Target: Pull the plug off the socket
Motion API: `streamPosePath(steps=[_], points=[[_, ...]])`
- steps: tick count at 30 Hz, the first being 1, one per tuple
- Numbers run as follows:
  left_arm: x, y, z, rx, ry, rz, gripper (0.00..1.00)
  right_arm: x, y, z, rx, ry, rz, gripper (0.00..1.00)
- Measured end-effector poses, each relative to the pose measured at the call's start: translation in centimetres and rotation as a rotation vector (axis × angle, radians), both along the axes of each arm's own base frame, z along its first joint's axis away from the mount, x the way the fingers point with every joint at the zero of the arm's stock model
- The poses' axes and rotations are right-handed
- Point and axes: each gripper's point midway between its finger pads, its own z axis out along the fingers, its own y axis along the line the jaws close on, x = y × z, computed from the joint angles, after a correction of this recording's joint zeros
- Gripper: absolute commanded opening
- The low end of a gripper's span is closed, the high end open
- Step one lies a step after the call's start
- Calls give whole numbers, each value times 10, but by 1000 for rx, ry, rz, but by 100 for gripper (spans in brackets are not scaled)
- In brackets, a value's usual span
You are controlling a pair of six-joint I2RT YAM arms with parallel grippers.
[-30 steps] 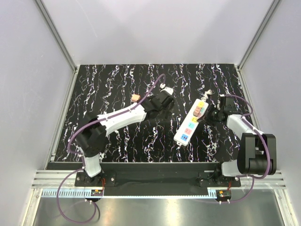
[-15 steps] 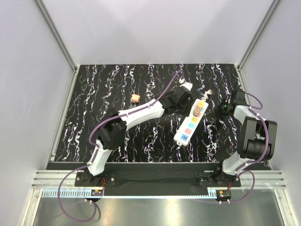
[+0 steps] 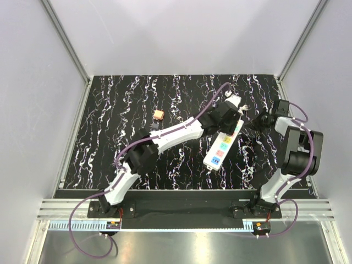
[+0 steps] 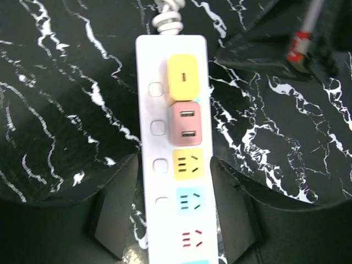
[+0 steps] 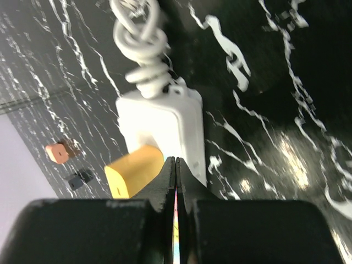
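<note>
- left gripper [image 4: 176, 220] spread wide, its two black fingers [image 4: 113, 212] straddle the long white rectangular power strip [image 4: 146, 181], one on each side at the yellow and blue outlet faces; cannot tell if they touch its sides, nothing clamped
- right gripper [image 5: 176, 165] clenched, fingertips pressed together with nothing between them, tips just beside the cord end of the strip; contact cannot be told
- small orange-peach blocky plug [image 3: 158, 114] is out of the strip, lying on the black marbled tabletop [image 3: 110, 110] well apart to the strip's left, in neither gripper
- strip lies flat on the table at a slant, coiled white cord stub [image 5: 140, 47] at its far end
- the two outlets nearest the cord are filled: yellow blocky adapter [image 4: 185, 77] first, pink USB adapter [image 4: 185, 122] right against it
- after those, yellow and blue faces with slots showing
</note>
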Motion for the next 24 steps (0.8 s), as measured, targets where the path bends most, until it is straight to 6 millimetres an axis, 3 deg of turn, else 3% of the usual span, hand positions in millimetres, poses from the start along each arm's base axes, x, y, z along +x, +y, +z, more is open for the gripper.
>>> streamPosePath(steps=[8, 12, 24], points=[[-2, -8, -22, 54, -21, -10, 65, 14, 5, -15, 50, -20, 20, 0], [-1, -9, -32, 89, -39, -13, 65, 20, 7, -12, 70, -46, 23, 0], [4, -12, -30, 94, -71, 5, 64, 30, 12, -4, 110, -105, 37, 0]])
